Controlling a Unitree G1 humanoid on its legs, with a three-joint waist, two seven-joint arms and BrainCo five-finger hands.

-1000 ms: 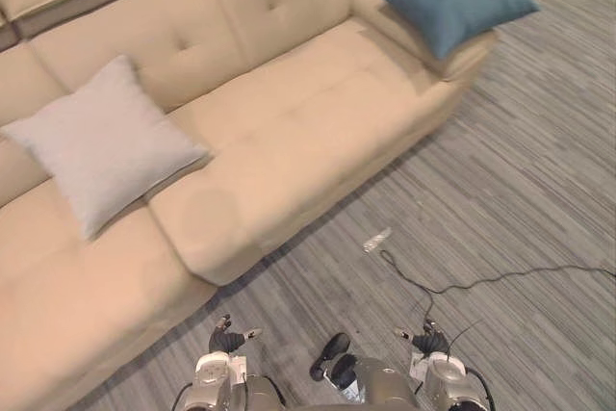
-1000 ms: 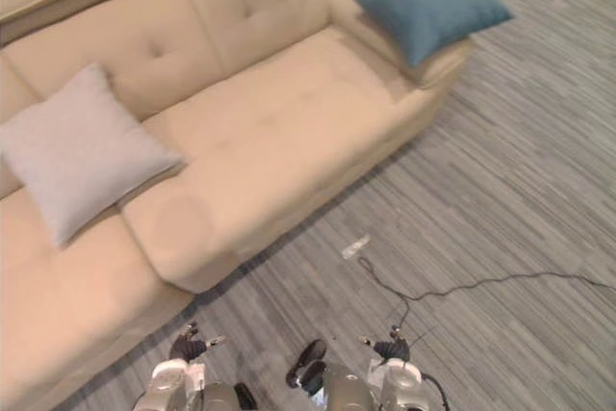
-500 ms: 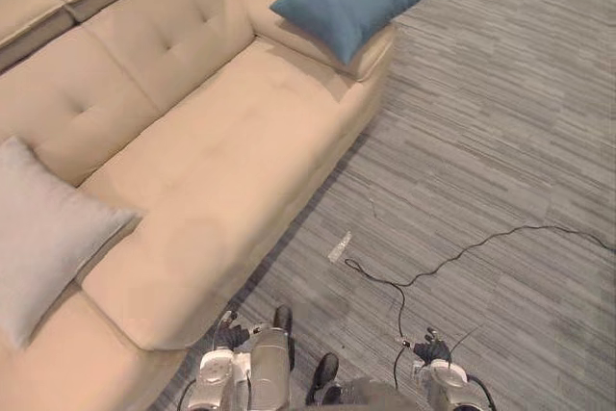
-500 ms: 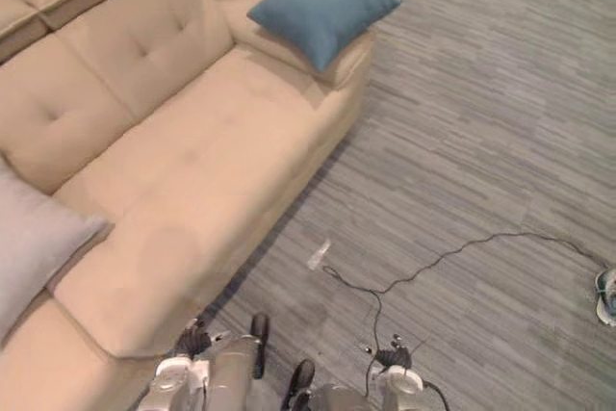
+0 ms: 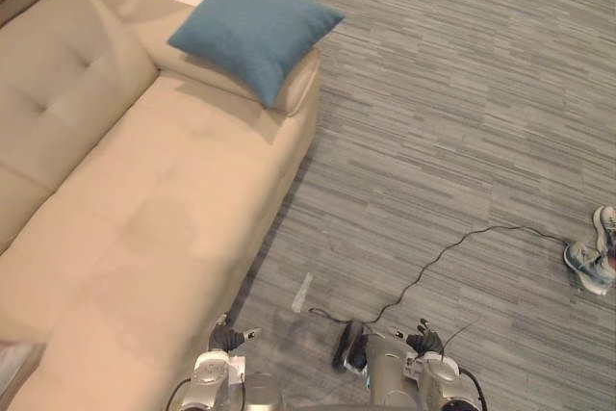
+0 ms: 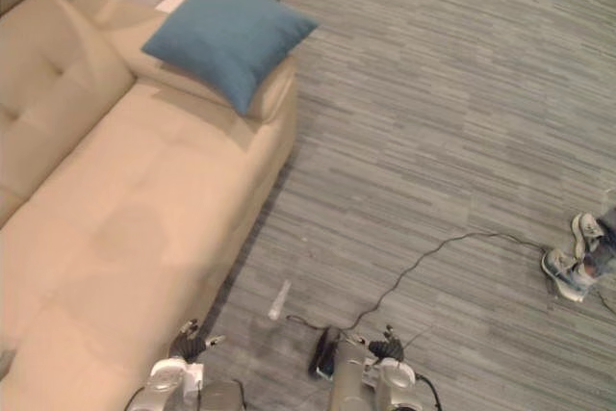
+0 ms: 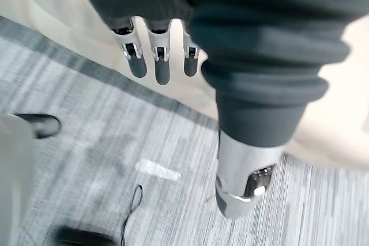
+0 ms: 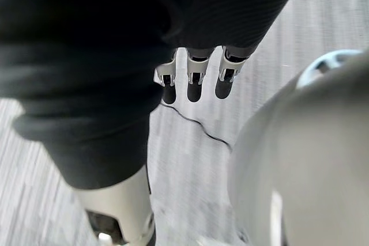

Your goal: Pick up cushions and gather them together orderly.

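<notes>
Left hand [image 5: 228, 339] hanging low just beside sofa [image 5: 115, 238] front edge, fingers [image 7: 154, 61] extending straight, holding nothing. Right hand [image 5: 424, 342] hanging well apart from sofa, fingers [image 8: 194, 82] straight, empty.

The blue cushion [image 5: 252, 31] is a matt woven cloth, the sofa [image 5: 135, 209] has smooth tufted upholstery (leather or fabric, can't tell), and the floor [image 5: 462, 122] looks like rough striped grey carpet.

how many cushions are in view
1 for sure: the blue cushion on the far armrest of the sofa. A pale sliver at the seat's near edge, cut off by the frame, may be a second.
</notes>
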